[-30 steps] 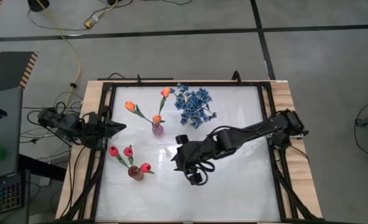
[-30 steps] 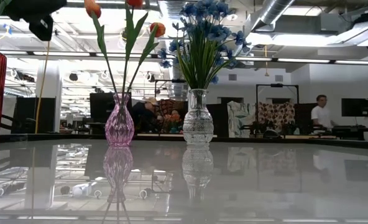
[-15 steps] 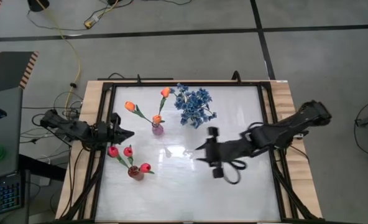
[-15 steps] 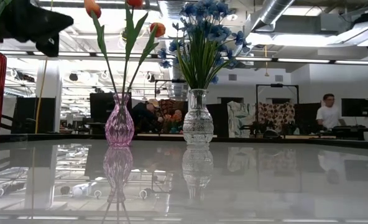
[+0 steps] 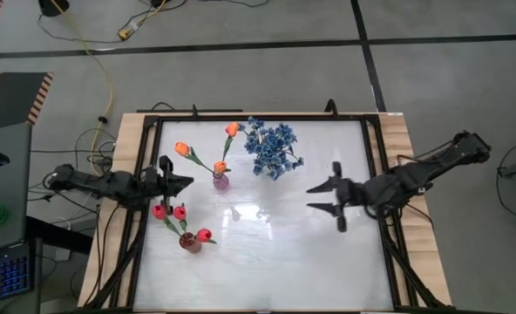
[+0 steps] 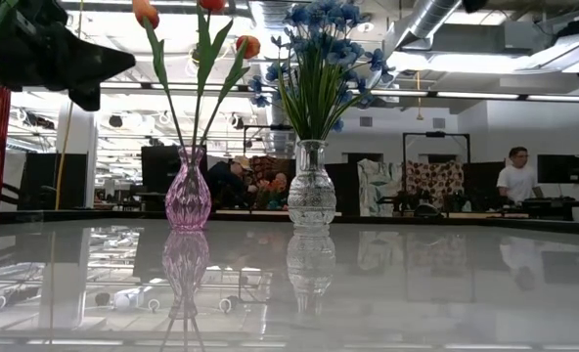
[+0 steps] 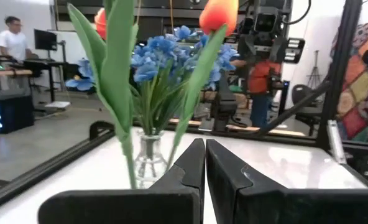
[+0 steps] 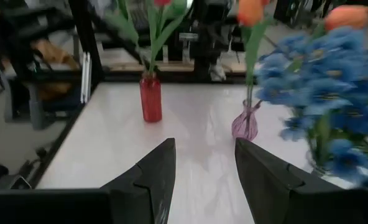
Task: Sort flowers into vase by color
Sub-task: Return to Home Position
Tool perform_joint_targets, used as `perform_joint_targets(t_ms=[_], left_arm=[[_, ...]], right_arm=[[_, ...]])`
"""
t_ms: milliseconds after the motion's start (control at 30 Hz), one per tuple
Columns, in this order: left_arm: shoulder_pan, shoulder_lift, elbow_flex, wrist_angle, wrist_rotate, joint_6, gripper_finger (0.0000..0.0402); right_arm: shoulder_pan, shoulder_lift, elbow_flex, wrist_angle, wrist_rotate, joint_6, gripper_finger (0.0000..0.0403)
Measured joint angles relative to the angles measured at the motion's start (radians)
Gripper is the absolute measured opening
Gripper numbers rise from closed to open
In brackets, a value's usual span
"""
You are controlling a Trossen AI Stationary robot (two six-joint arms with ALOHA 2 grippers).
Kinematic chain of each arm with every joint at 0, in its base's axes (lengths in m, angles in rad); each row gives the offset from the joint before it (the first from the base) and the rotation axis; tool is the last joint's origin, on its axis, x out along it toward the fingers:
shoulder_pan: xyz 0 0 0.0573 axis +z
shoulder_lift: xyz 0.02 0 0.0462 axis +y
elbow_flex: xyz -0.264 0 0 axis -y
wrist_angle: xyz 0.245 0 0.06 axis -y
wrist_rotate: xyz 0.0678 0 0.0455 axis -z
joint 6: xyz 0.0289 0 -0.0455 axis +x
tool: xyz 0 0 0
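Three vases stand on the white table. A red vase (image 5: 189,242) holds red tulips (image 5: 179,212), a pink vase (image 5: 220,181) holds orange tulips (image 5: 182,149), and a clear vase (image 6: 311,186) holds blue flowers (image 5: 273,148). My left gripper (image 5: 186,181) is shut and empty at the table's left edge, just left of the pink vase and above the red tulips. My right gripper (image 5: 310,198) is open and empty right of centre, pointing toward the vases. In the right wrist view the red vase (image 8: 150,98) and pink vase (image 8: 246,122) stand beyond its open fingers.
A black frame (image 5: 376,174) runs around the table's edges. The near right part of the table (image 5: 275,262) holds no objects. A person (image 6: 514,181) sits in the room far behind the table.
My right gripper has drawn back from the table's middle, near the red vase, toward the right edge, turning as it went. My left gripper has sunk a little and swung slightly toward the table's middle, staying shut. The vases and flowers have not moved.
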Motion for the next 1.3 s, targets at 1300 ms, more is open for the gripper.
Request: perform_joint_targets(t_ms=[1300], left_arm=[[0.152,0.000,-0.003,-0.077,0.135,-0.026,0.0000]], right_arm=[[-0.428,-0.929,-0.802,0.230,-0.313,-0.081,0.0191]])
